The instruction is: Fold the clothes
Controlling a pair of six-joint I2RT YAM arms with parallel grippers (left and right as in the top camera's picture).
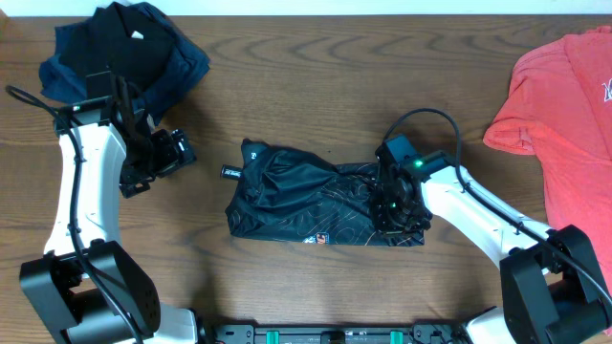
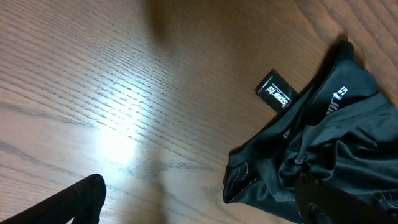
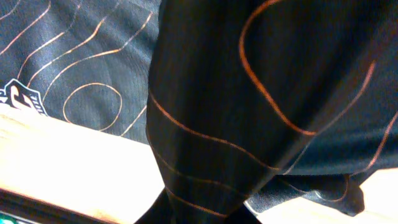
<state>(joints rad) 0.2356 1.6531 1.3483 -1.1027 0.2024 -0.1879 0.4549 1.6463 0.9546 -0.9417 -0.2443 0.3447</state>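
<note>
Overhead and wrist views of a wooden table point(image 1: 316, 76) with two arms. The black jersey point(image 1: 306, 196), marked with thin orange-red contour lines and a small logo on its near edge, lies bunched in a rough oblong at the table's centre. A black hang tag point(image 2: 275, 91) lies flat on the wood just beside its left end.

The right gripper point(image 1: 390, 212) sits on the jersey's right end. In its wrist view a taut ridge of the cloth fills the frame and narrows toward the lower edge, hiding the fingertips, so the jaws read as pinched on that fold.

The left gripper point(image 1: 172, 153) is over bare wood to the left of the jersey, apart from it. Its jaws are spread wide and hold nothing.

A heap of black and navy garments point(image 1: 124, 43) lies at the far left corner, just behind the left arm. A coral-red T-shirt point(image 1: 564, 105) is spread at the right edge, well apart from the jersey.
</note>
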